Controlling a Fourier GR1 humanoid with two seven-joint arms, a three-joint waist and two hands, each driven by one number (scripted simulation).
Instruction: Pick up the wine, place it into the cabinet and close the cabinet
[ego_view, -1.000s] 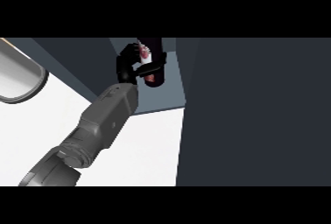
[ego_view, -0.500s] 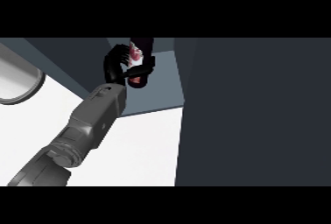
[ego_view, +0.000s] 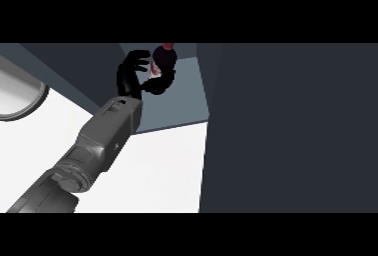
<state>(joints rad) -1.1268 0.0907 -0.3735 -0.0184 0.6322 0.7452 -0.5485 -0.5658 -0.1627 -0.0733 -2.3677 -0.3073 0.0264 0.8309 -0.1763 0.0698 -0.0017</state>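
Steep downward head view over counter (ego_view: 159, 165)

Left hand (ego_view: 140, 75) raised, fingers curled, gripping

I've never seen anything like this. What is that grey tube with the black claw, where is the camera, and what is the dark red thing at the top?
The camera sits in a humanoid robot's head, looking steeply down at a white kitchen counter. The grey tube is the robot's forearm; the black claw is its left hand, with fingers and a thumb. That hand curls around a dark wine bottle, holding it at the opening of a grey cabinet. The large dark panel on the right looks like the cabinet's open door. The curved grey shape at the left edge is probably a sink. The right hand is out of view.
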